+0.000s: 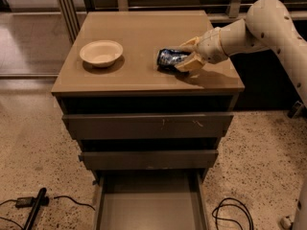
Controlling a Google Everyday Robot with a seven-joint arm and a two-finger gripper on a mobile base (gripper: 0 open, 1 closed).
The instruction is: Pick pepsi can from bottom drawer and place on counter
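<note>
Dark-blue pepsi can (168,59), sideways on the counter (139,32) — gripper (181,57) fingers (188,66) opening around it.

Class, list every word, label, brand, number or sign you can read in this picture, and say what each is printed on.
No text here can be read.
pepsi can, on its side on the counter, the hand opening around it: light markings, too blurred to read.
white bowl, drawer fronts, bottom drawer: no text visible.

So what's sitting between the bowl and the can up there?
Nothing: in the camera view only bare counter lies between the bowl and the can. The claw is opening around the can from its right side.
</note>
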